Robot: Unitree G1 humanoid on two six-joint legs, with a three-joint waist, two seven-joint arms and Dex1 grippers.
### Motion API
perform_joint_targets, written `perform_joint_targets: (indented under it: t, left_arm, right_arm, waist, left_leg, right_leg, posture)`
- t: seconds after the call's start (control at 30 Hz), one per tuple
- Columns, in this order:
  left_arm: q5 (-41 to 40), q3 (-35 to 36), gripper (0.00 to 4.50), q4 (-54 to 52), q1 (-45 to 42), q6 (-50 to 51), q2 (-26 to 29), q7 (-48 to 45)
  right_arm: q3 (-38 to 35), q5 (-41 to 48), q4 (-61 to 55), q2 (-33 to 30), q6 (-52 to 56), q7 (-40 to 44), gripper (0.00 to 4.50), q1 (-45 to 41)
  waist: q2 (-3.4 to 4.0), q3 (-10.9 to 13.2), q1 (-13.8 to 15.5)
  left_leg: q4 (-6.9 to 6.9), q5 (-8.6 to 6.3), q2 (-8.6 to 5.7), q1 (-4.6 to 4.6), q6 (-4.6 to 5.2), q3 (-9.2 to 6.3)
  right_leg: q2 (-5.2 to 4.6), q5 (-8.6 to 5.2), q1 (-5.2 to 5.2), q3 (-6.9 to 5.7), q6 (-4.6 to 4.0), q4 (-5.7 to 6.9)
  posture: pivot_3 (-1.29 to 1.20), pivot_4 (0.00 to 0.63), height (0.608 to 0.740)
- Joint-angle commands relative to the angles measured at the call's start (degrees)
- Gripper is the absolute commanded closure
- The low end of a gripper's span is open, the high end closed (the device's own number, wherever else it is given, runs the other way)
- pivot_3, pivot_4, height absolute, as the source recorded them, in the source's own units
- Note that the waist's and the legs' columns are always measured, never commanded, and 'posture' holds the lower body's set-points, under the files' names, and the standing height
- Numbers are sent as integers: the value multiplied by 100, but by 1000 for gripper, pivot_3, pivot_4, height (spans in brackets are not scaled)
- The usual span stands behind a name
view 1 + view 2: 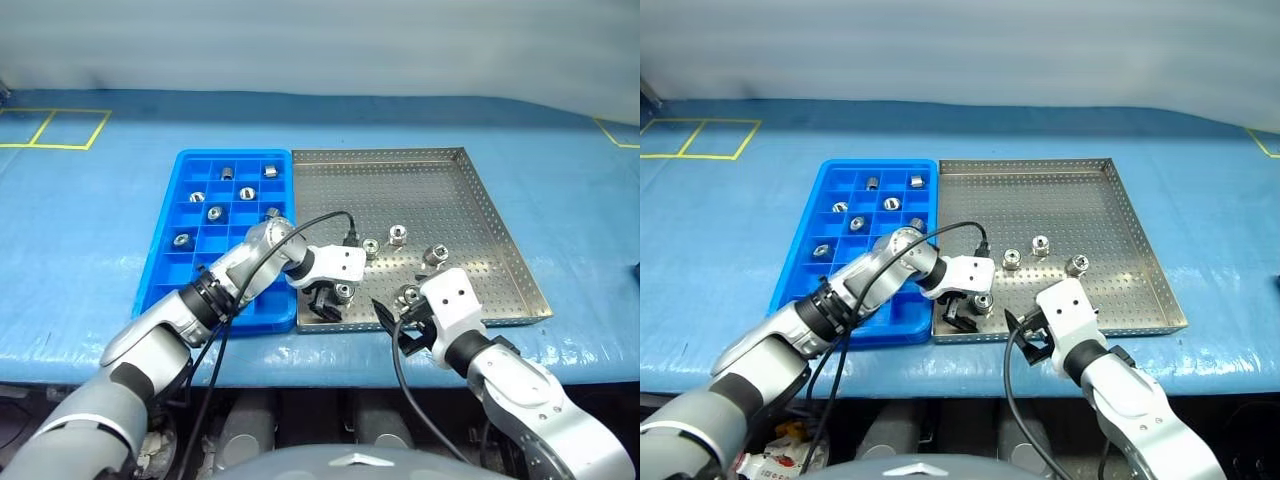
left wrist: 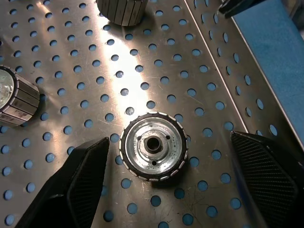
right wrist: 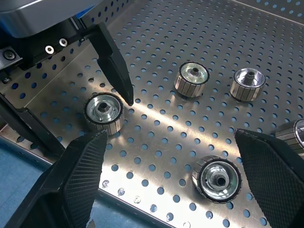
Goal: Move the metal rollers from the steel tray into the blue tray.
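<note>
left claw (image 3: 76,111) astride roller (image 2: 153,146) — gapped, untouched

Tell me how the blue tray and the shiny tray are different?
The bright blue plastic tray is narrow with square compartments; the silver perforated steel tray is wider with one open dotted floor. Rollers sit in separate cells in the blue one, loose in the steel one. Both hold shiny metal rollers.

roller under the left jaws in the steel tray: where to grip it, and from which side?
Grip the roller across its ribbed outer wall, coming from straight above. It stands on end on the steel tray, hole up, so the wall is exposed on both flanks. The left gripper already straddles it, jaws open, other rollers well clear.
</note>
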Motion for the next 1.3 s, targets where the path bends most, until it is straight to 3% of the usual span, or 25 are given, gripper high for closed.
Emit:
perform_joint_targets:
  t: [0.03, 0.2, 0.37, 0.57, 0.77, 0.87, 1.03, 1.3]
  left_arm:
    - [163, 64, 1210, 38, -138, -158, -78, 26]
    - [196, 169, 2778, 54, -112, -167, -133, 75]
    - [147, 355, 2800, -42, -48, -97, -126, 185]
    - [-432, 1997, 2800, -739, 286, 815, -545, 1512]
    - [-866, 3484, 2800, -2311, 1149, 1426, -822, 2809]
    - [-947, 3800, 2800, -2981, 1535, 1686, -706, 3132]
    - [-474, 3736, 2800, -3972, 2354, 1586, 115, 3530]
    - [-553, 4026, 2800, -4720, 3170, 2401, 385, 4080]
  right_arm:
    - [-13, -2, -233, 35, -97, -61, 0, -19]
    - [15, 14, -233, 53, -91, -59, 0, -52]
    - [75, 21, -209, 62, 3, 49, 0, -285]
    - [272, 94, 16, -77, 46, 417, 0, -935]
    - [594, 133, 480, -252, 15, 920, 0, -1745]
    - [794, 135, 753, -333, -68, 1185, 0, -2128]
    - [1205, 19, 1456, -341, -410, 1615, 0, -2811]
    - [1696, -170, 2168, -106, -860, 2017, 0, -3309]
  waist:
    - [0, 0, -10]
    - [0, 0, -18]
    - [0, 0, -25]
    - [-1, 1, 15]
    - [-2, 1, 70]
    - [-2, 1, 171]
    - [-3, 2, 329]
    - [-5, 3, 686]
  left_leg:
    - [0, 0, 0, 0, 0, 0]
    - [1, 0, 2, 1, 0, 0]
    - [3, 0, 1, 2, 0, 0]
    - [10, 1, 2, 1, 1, -4]
    - [4, 1, 2, 6, 0, -9]
    - [4, 2, 1, 15, -1, -11]
    - [-1, 2, 1, 27, -2, -6]
    - [-8, 2, -3, 17, -4, -10]
  right_leg:
    - [0, 0, 0, 0, 0, 0]
    - [1, 0, -1, 0, 0, 5]
    - [1, 0, 0, 1, 0, 6]
    - [2, 1, 1, -2, 3, 13]
    - [6, 3, 6, -1, 5, 12]
    - [9, 3, 13, -2, 6, 16]
    - [8, 2, 21, 1, 3, 17]
    - [3, 0, 15, -5, 0, 4]
  posture:
    - [-76, 150, 740]
    - [-73, 150, 740]
    - [-73, 150, 740]
    - [27, 150, 740]
    - [125, 150, 740]
    - [171, 150, 740]
    - [255, 150, 740]
    - [316, 150, 740]
